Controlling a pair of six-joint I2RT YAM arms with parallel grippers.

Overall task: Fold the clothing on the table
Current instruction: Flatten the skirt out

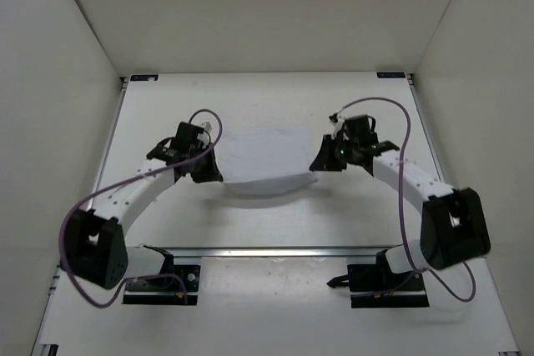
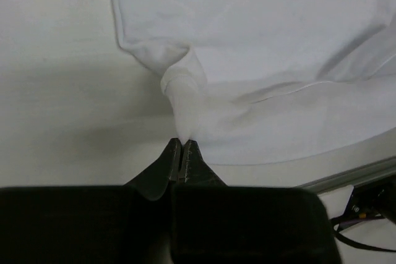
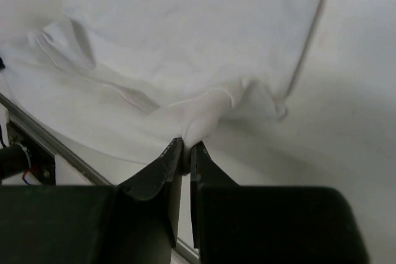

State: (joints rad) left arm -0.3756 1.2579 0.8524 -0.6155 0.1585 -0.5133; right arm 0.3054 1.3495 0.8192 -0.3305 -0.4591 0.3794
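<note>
Both the left gripper (image 2: 181, 146) and right gripper (image 3: 185, 148) pinch the clothing (image 1: 263, 156) at its near corners, edge held up off the table (image 1: 275, 224), I'd guess to fold it toward the far side.

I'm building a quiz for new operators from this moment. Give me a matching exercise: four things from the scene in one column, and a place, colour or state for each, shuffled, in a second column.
Things
1. left gripper
2. right gripper
3. clothing
4. cable

Descriptions
A. purple, looping beside an arm
B. white, spanning between both grippers
C. shut on the clothing's right side in the top view
D. shut on the clothing's left side in the top view

Pairs: 1-D, 2-C, 3-B, 4-A
</note>
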